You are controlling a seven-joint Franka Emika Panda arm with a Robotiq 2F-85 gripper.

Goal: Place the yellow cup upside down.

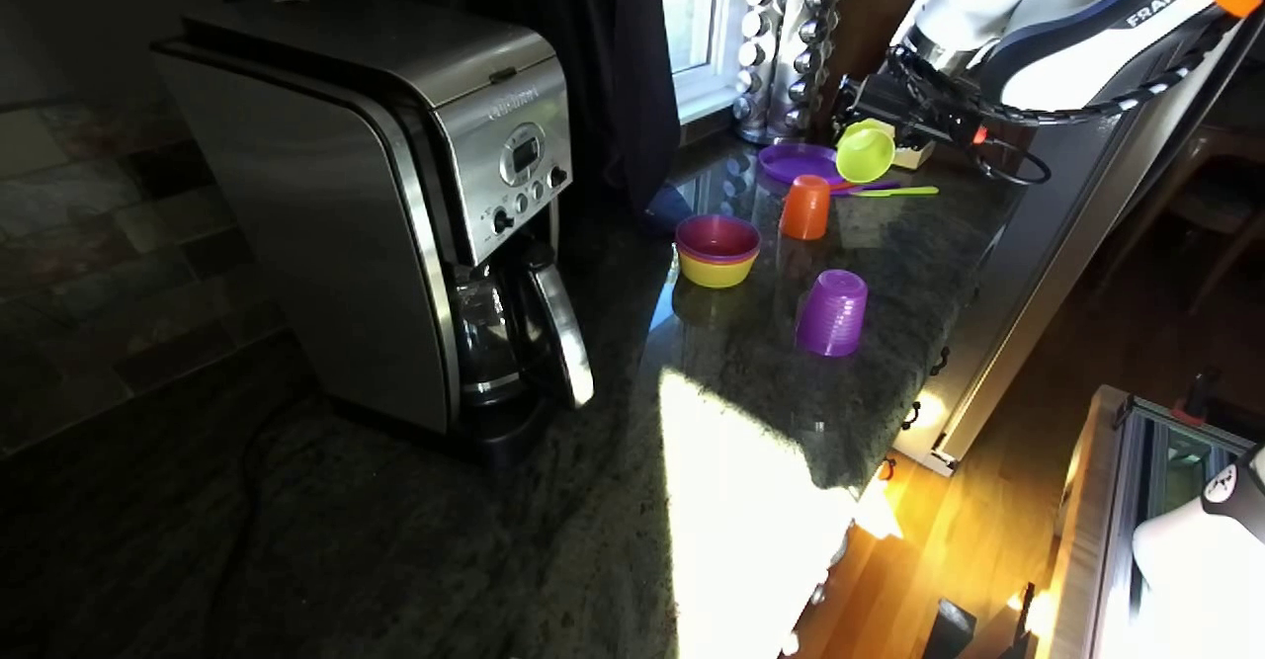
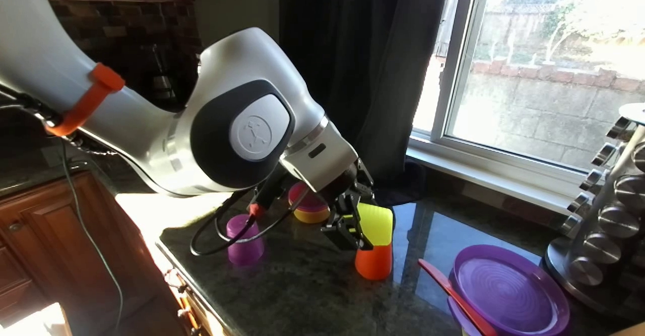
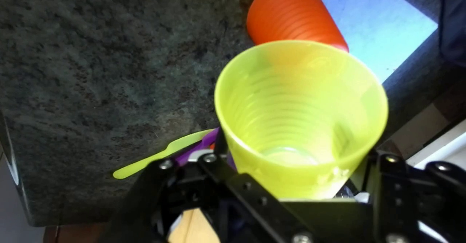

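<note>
A: Surface first?

B: Dark stone countertop (image 3: 91,61), mottled, glossy. Bright sunlit patch (image 1: 741,511) near the coffee maker (image 1: 366,205), which stands upright on the stone.

A: Cups resting on it?

B: Orange cup (image 1: 806,207) and purple cup (image 1: 833,313), both mouth down, apart. Nested bowls (image 1: 718,252) near them, mouths up; yellow bowl (image 1: 716,277) outermost, meeting the stone.

A: I'm also logging the spice rack (image 2: 604,248), upright, purple plate (image 2: 511,285) just beside.

B: Green knife (image 3: 145,163) lies on the stone. Purple utensil (image 3: 208,139) beside or touching it; can't tell which from here. Red knife (image 2: 455,295) slants past the plate's edge; whether it meets the stone, unclear.
</note>
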